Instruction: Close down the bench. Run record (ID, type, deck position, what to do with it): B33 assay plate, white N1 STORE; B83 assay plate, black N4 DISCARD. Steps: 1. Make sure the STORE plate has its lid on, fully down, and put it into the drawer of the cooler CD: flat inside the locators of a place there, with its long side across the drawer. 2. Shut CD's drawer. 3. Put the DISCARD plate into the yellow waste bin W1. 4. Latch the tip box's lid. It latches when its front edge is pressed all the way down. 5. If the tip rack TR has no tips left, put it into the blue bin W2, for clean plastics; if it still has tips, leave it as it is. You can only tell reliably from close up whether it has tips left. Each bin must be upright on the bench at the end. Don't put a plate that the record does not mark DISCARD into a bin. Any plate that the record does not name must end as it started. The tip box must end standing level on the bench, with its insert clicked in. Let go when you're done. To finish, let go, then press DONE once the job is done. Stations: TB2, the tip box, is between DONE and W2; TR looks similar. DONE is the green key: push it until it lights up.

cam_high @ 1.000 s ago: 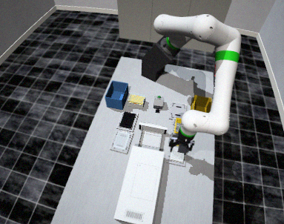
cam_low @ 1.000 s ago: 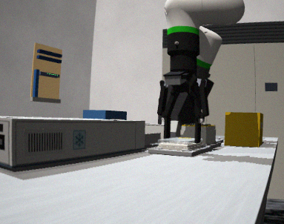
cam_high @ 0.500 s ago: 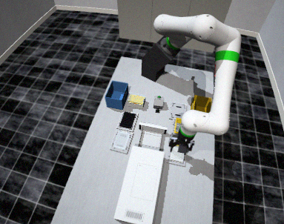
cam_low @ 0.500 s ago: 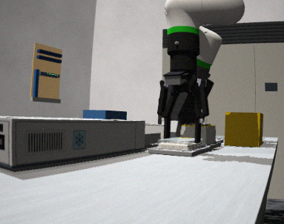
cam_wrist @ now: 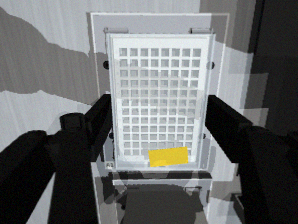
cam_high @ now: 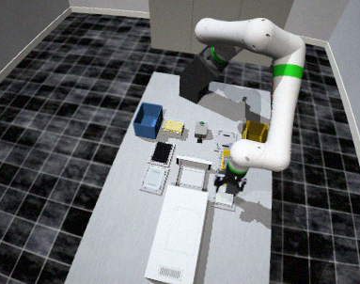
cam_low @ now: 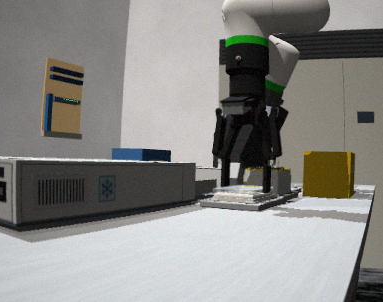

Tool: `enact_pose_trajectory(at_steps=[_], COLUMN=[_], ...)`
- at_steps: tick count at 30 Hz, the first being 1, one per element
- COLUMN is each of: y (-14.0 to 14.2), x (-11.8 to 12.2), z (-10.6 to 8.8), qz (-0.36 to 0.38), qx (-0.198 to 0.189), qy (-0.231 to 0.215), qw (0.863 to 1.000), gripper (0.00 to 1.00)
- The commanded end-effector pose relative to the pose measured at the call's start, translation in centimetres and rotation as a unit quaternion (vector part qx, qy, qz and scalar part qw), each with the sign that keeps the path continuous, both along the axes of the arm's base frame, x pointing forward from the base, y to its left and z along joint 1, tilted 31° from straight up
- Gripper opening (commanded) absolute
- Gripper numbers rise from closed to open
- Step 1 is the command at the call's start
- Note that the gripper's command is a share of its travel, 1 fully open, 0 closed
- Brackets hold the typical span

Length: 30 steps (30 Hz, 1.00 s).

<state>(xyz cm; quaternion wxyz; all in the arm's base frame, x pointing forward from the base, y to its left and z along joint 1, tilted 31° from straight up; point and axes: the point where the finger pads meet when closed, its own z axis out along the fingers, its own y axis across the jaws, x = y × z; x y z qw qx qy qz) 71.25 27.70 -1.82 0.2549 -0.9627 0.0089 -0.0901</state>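
Note:
My gripper (cam_high: 226, 184) is shut on the long sides of the clear lid, set down on the white assay plate (cam_wrist: 157, 107), which has a yellow label (cam_wrist: 168, 156) at its near end. The plate sits low at its grey deck nest (cam_low: 247, 200), to the right of the cooler. Its well grid shows from above through the clear lid. The black plate (cam_high: 163, 151) lies on its nest left of the cooler's open drawer (cam_high: 194, 174). The cooler CD (cam_high: 179, 235) stands at the bench's front.
The blue bin (cam_high: 148, 120) stands at the back left and the yellow bin (cam_high: 255, 132) at the back right, both upright. A yellow-topped tip box (cam_high: 173, 126) and the green key (cam_high: 201, 122) lie between them. Another pale plate (cam_high: 154, 179) sits in front of the black one.

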Motion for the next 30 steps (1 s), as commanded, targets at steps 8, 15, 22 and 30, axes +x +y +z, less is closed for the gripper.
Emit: enact_pose_trajectory(at_steps=[8,15,22,30], y=[0.04,0.15,0.23,0.28], x=[0.13,0.17,0.2,0.22], z=[-0.02,-0.22,-0.36,-0.45], qz=[0.0,0.0,0.0,0.0], qx=[0.0,0.0,0.0,0.0], qy=[-0.001,-0.001,-0.001,-0.001], qw=[1.0,1.0,1.0,1.0], gripper=[0.1,0.1,0.1,0.1])
